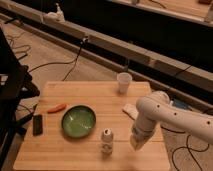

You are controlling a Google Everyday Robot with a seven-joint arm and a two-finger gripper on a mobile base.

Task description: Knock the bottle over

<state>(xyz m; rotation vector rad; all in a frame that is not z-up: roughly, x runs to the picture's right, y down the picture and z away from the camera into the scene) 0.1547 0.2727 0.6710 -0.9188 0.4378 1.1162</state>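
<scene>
The bottle (106,140) is small, stubby and clear with a whitish cap. It stands upright on the wooden table (75,155), just right of the green bowl (78,120), near the front edge. My white arm reaches in from the right and bends down. My gripper (136,143) is at its lower end, some way above the table, a short way to the right of the bottle and apart from it.
A white translucent cup (124,82) stands at the table's back right. A white packet (131,110) lies partly behind my arm. An orange carrot-like thing (56,107) and a black device (37,124) lie at the left. Cables run over the floor around the table.
</scene>
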